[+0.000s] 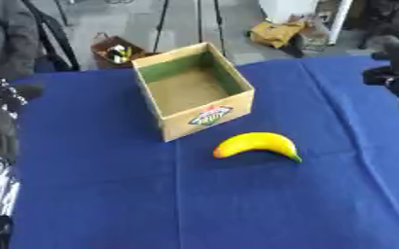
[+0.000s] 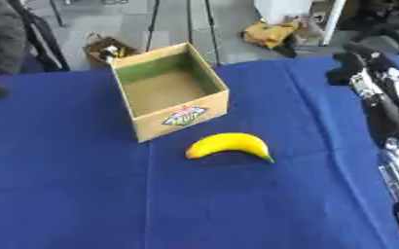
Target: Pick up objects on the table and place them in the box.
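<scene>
Yellow curved banana (image 1: 256,145) lies on blue tablecloth (image 1: 92,189), just near-right of open cardboard box (image 1: 205,115), apart.

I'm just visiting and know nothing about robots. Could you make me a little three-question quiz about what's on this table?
1. True or false: the banana already lies inside the box.
2. What colour is the cloth covering the table?
3. Where does the banana lie? A) in front of the box, on the cloth B) behind the box C) on top of the box

Key:
1. False: it lies on the cloth, outside the box, and nothing shows inside the box.
2. Blue.
3. A
</scene>
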Tool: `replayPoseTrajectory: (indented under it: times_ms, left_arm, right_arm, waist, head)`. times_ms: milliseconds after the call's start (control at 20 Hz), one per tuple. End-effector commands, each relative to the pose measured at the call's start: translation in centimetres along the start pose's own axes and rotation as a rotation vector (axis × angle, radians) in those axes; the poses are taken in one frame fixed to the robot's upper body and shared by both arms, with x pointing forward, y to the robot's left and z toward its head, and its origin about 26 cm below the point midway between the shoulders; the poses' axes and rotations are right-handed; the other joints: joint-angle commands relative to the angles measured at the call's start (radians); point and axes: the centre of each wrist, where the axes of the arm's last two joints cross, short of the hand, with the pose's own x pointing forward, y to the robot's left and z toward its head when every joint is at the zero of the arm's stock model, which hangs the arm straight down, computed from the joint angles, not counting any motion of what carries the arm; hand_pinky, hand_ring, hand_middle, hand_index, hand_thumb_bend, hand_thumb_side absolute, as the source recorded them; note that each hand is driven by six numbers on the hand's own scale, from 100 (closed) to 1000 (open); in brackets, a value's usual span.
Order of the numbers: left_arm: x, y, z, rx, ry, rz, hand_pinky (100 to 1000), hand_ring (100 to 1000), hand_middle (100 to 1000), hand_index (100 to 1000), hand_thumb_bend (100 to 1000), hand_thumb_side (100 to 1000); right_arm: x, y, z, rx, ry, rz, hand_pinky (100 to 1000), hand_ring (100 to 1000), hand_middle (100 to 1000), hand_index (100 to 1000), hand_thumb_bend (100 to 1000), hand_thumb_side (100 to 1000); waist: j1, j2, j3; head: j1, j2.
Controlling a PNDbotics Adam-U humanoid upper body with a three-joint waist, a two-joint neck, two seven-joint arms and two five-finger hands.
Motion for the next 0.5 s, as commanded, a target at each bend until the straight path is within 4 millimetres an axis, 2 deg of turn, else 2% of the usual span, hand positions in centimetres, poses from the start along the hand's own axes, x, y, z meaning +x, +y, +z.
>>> replayPoseTrajectory:
  times_ms: [50, 200, 400, 500]
  left_arm:
    - [0.7, -0.2, -0.6, -0.029, -0.027, -0.012, 725, 624, 667, 804, 754, 910]
    - [0.6, -0.5, -0.6, -0.046, -0.02, -0.008, 720, 622, 665, 804, 774, 897]
    - [0.5, -0.9, -0.7, -0.073, -0.015, -0.001, 717, 620, 665, 805, 797, 882]
    - [0.5, -1.1, -0.7, -0.084, -0.015, 0.003, 715, 617, 662, 805, 798, 882]
  right_arm:
    - [1.1, -0.8, -1.8, 0.123, -0.009, 0.124, 690, 634, 706, 821, 519, 551]
    - [0.9, -0.6, -3.8, 0.254, 0.017, 0.216, 697, 650, 717, 836, 562, 522]
    - [-0.4, 0.0, -6.0, 0.413, 0.071, 0.338, 708, 670, 734, 844, 617, 484]
    - [-1.3, 0.4, -6.7, 0.485, 0.104, 0.41, 712, 667, 729, 833, 678, 424]
  waist:
    - [-0.003, -0.016, 0.003]
    - [-0.003, -0.021, 0.01]
    - [-0.002, -0.027, 0.019]
    - [0.0, -0.029, 0.024]
  head:
    - [-0.029, -0.012]
    - [-0.051, -0.014]
    - [-0.073, -0.009]
    - [-0.08, -0.007]
